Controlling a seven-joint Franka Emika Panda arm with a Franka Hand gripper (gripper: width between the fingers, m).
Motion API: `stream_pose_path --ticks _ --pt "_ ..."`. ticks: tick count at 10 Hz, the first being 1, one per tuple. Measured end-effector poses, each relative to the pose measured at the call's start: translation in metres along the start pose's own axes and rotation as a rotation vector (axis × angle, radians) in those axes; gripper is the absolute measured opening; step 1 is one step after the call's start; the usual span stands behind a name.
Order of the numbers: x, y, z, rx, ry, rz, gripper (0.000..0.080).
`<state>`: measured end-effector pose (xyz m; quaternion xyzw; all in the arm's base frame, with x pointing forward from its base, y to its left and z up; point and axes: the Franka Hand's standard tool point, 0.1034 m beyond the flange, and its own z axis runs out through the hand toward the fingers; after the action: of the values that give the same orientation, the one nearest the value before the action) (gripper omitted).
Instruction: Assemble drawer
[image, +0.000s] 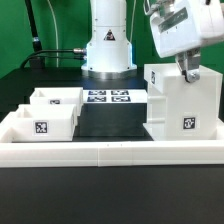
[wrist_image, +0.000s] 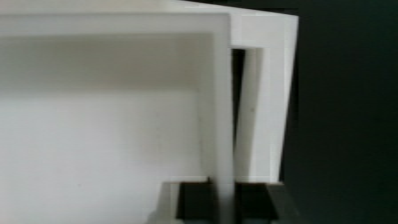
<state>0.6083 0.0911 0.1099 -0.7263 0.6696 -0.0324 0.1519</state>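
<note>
Two trays (image: 40, 122) lie well apart from the housing (image: 182, 108) the hand (image: 187, 71) seemingly grips.

Black mat (image: 112, 122) under housing (image: 185, 105), two trays (image: 45, 125), perhaps touching, marker board (image: 107, 97).

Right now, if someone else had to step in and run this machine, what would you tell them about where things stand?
Gripper: down on the top of the housing, fingers either side of a thin wall and seemingly clamped on it.
Housing: upright on the black mat, at the exterior view's right.
Front tray and rear tray: close together at the exterior view's left, both outside the housing.
Done: no tray is slotted in yet.
Left: both trays need to go into the housing.
</note>
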Motion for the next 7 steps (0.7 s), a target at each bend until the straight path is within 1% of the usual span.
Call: stream_pose_path --ticks 1,3,4,5,6,7 --pt "0.002 -0.009 0.001 0.008 -0.002 0.01 0.0044" --pt "0.005 -0.024 0.004 0.01 -0.01 0.045 0.0044" --pt "0.002 -0.029 0.006 0.006 -0.018 0.063 0.0044" --pt "0.003 -0.033 0.008 0.001 -0.021 0.076 0.0044" --pt "0.003 -0.036 0.009 -0.016 -0.029 0.081 0.0044" --pt "0.003 -0.038 0.009 -0.016 -0.03 0.081 0.0044"
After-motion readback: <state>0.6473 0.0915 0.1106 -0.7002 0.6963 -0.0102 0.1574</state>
